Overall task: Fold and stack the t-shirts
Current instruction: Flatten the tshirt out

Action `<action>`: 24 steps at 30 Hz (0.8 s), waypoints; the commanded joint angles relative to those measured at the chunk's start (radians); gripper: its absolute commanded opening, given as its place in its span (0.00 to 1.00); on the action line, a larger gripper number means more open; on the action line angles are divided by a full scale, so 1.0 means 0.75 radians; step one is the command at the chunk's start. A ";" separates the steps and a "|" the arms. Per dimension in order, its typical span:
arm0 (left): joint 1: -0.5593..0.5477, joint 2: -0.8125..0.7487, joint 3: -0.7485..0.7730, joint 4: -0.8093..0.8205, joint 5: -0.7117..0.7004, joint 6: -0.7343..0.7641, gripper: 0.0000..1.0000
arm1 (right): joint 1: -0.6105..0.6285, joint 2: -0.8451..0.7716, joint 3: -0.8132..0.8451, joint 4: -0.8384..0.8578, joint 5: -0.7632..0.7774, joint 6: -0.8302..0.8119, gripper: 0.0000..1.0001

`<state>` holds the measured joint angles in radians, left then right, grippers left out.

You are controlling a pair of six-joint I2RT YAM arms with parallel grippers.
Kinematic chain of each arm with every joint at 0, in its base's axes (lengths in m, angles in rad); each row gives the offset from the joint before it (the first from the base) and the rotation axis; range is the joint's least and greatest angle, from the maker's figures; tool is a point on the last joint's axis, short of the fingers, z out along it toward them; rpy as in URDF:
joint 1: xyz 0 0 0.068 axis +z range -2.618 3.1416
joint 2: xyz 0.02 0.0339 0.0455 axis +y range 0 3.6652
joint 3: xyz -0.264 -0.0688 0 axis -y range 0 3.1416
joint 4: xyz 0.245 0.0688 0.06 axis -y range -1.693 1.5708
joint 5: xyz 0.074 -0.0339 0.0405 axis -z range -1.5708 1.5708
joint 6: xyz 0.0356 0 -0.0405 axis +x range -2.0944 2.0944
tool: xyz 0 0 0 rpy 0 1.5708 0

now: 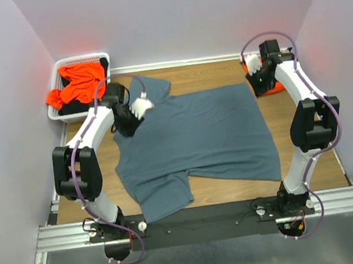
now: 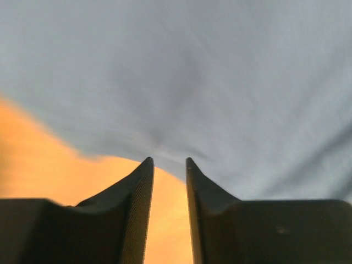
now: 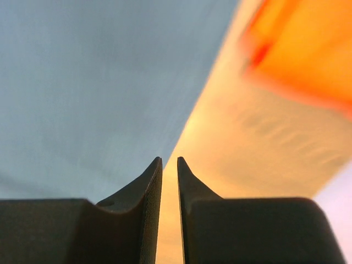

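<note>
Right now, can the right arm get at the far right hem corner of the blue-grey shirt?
Probably yes. The right gripper hangs right at the edge of the blue-grey shirt, nearly shut, nothing between them. Only the orange shirt beside it lies close, off to the outer side.

Spread flat on the middle of the table (image 1: 221, 75): one t-shirt (image 1: 203, 135). At the far left corner: a basket (image 1: 84, 58), more t-shirts (image 1: 80, 82) inside. At the far right corner: another t-shirt (image 1: 274, 86).
</note>
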<state>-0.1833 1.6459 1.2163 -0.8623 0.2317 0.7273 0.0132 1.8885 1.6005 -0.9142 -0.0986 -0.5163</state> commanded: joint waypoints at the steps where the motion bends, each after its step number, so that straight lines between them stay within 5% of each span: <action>1: 0.023 0.127 0.383 -0.039 0.163 -0.045 0.45 | -0.005 0.161 0.295 0.018 -0.067 0.120 0.24; 11: 0.052 0.566 0.949 0.133 0.198 -0.241 0.49 | -0.005 0.658 0.882 0.027 -0.096 0.259 0.29; 13: 0.070 0.609 1.012 0.164 0.198 -0.292 0.52 | -0.005 0.703 0.913 0.051 -0.110 0.285 0.38; 24: 0.150 0.900 1.264 0.248 0.180 -0.448 0.59 | -0.005 0.851 0.944 0.202 -0.069 0.357 0.52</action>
<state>-0.0841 2.2848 2.1220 -0.7094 0.3515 0.4446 0.0120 2.4962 2.2715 -0.8249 -0.1474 -0.2840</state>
